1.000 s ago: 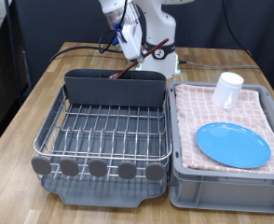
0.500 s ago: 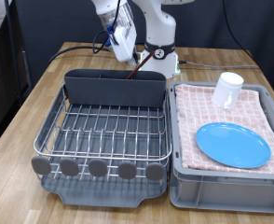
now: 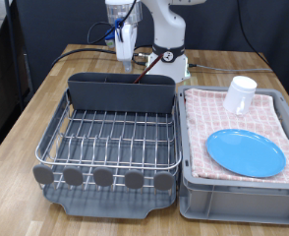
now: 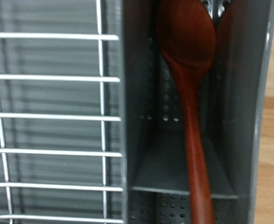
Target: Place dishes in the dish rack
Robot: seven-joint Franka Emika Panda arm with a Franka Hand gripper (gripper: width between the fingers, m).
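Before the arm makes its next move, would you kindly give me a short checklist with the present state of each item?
1. Wooden spoon inside the cutlery box of the dish rack: ok.
2. Pincer raised above the box, nothing seen between its fingers: ok.
3. Pincer open or shut: cannot tell.
4. Light-blue plate in the rack: not ok; it lies on the checked cloth in the grey bin.
5. White mug in the rack: not ok; also in the bin.

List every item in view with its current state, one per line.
wooden spoon: lying in the cutlery box, released
cutlery box: holds the spoon
dish rack: wire grid bare
white mug: on the checked cloth
light-blue plate: flat on the cloth
gripper: above the cutlery box, holding nothing
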